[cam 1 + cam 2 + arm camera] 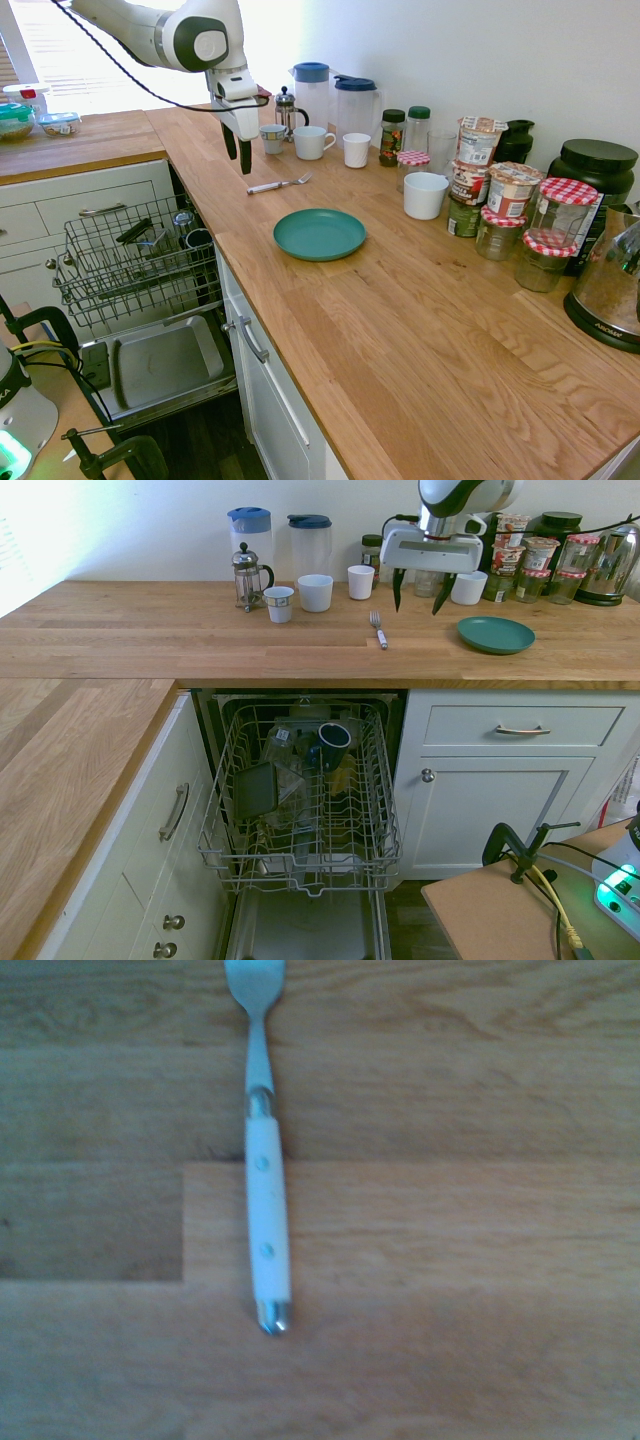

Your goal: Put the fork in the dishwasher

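The fork [280, 184] lies flat on the wooden counter, tines pointing toward the mugs; it shows in the second exterior view [377, 630] too. Close up in the wrist view, the fork [268, 1220] has a pale handle with two rivets and a metal neck. My gripper [239, 150] hangs open and empty above the counter, just off the fork's handle end [417, 605]. The dishwasher [300, 810] stands open below the counter, its wire rack [130, 260] pulled out with a mug and other dishes inside.
A teal plate [320, 234] lies near the counter's front edge. A French press [247, 578], two mugs [315, 592], a small cup and two pitchers stand behind the fork. Jars and a kettle [610, 290] crowd the back wall. The lowered dishwasher door [160, 365] juts out.
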